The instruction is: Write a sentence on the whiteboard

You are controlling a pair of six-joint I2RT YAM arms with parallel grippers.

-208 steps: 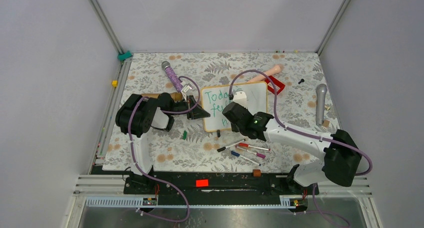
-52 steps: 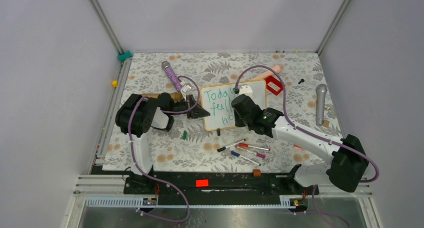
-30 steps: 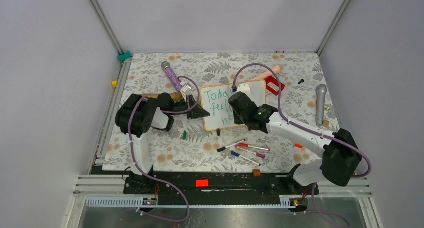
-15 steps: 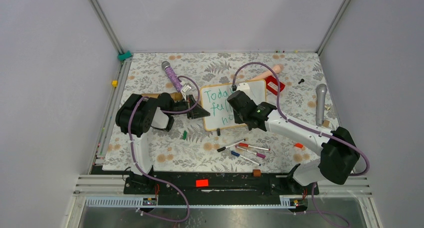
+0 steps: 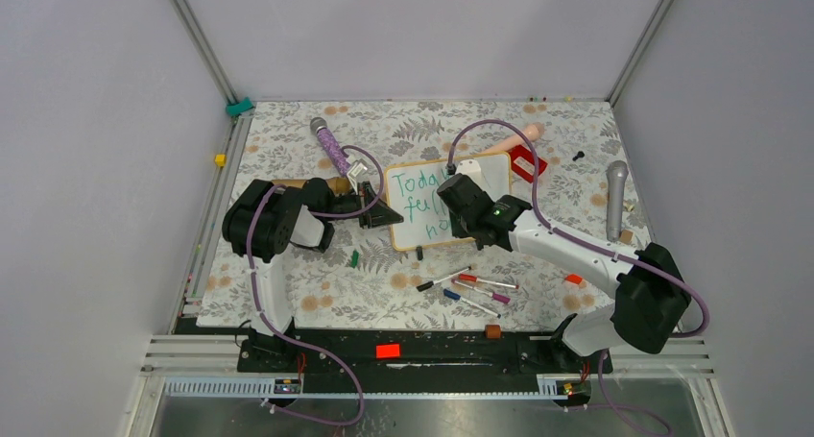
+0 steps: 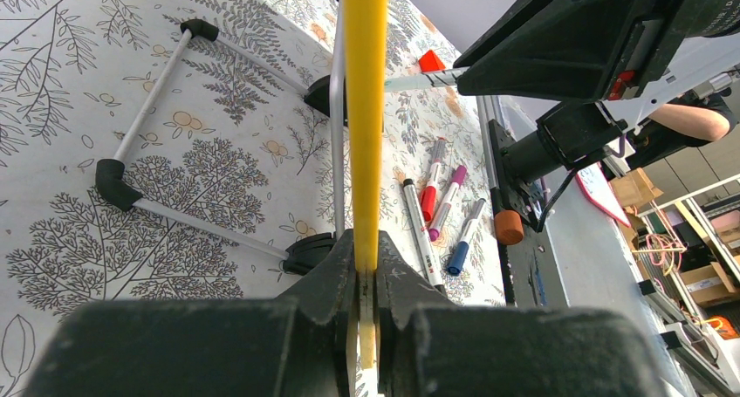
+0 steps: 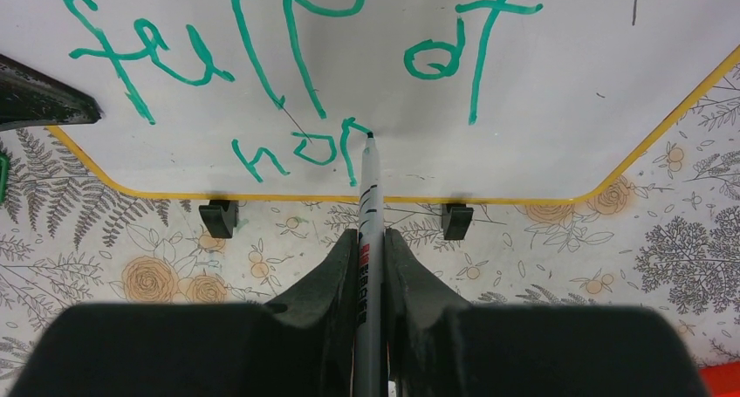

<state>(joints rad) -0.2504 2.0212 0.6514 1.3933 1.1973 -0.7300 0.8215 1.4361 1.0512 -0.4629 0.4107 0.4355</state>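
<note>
Whiteboard (image 5: 411,228) sits mid-desk (image 5: 288,293); left tool (image 6: 366,266) pinched tight on its yellow-rimmed left edge; right tool (image 7: 369,240) clamped on a marker (image 7: 367,188), tip touching the board at the third line of the green sentence (image 7: 288,65). Loose markers (image 5: 470,288) lie on the desk near the board's front edge; red tray (image 5: 525,162) by its far right corner, contents too small to tell.

A: Face of the whiteboard (image 7: 558,74): smooth white, faint gloss. Its frame (image 7: 288,197) reads as yellow plastic, smooth.
B: The table cover (image 5: 317,293): matt floral print; cloth or vinyl, cannot tell.
A: On the right gripper (image 7: 371,244): matt black plastic. Held marker (image 7: 367,196): smooth grey plastic barrel.
B: The microphone (image 5: 615,199) at three o'clock: dull grey metal look.
</note>
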